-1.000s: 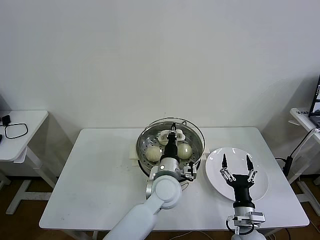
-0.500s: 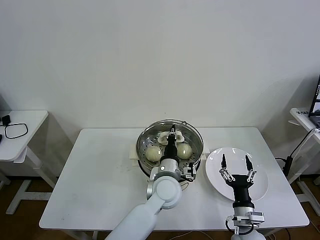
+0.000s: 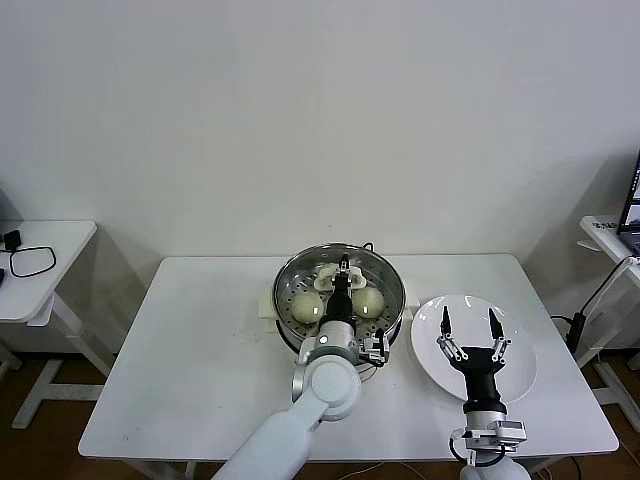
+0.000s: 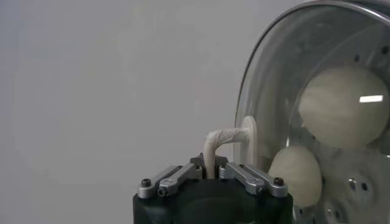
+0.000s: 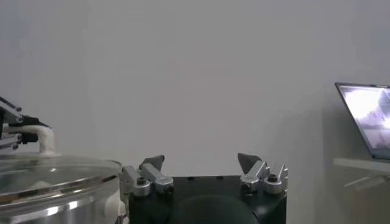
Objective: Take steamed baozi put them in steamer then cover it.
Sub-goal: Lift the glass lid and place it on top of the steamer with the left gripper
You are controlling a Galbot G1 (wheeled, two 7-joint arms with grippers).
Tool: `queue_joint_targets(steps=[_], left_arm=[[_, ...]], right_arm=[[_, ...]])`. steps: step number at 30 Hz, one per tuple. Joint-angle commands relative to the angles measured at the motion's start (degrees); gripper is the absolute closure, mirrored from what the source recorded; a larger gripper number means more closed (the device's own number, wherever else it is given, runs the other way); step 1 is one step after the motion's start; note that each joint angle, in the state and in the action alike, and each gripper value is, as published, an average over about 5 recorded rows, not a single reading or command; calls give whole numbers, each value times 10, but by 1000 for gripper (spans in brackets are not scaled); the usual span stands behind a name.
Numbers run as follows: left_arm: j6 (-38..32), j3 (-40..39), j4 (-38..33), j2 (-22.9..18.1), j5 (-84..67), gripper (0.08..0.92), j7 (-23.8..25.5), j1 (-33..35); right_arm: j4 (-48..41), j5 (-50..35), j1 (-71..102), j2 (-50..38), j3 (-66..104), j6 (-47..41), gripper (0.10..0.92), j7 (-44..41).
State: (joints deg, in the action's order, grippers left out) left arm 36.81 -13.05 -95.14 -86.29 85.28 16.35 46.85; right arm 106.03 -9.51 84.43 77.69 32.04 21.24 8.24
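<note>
Glass lid (image 4: 317, 91) rests on the steamer (image 3: 340, 290) at mid-table, its white handle (image 4: 222, 143) clamped by the left gripper (image 3: 345, 266). Steamed baozi (image 3: 305, 306) sit inside. Right gripper (image 3: 468, 325) hovers spread wide above the white plate (image 3: 515, 375)

Cream-white steamed baozi (image 3: 306, 306) are seen in the shiny silver steamer (image 3: 392, 278); a white plate (image 3: 520, 345) is set on the white table (image 3: 200, 350).
</note>
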Motion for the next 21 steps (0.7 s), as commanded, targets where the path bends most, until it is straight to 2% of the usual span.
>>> queue_joint_targets(steps=[1,16,21], left_arm=[[-2,2,3,-1,1,804,-1,2],[-22,12,-9,0,-1,797,-14,13],[-23,11,-48,15,-1,685,-15,35]], right_arm=[[1,2,0,2,-2,0,203,0],[4,3,4,0,-3,1,203,0],[4,3,4,-2,-3,2,203,0]])
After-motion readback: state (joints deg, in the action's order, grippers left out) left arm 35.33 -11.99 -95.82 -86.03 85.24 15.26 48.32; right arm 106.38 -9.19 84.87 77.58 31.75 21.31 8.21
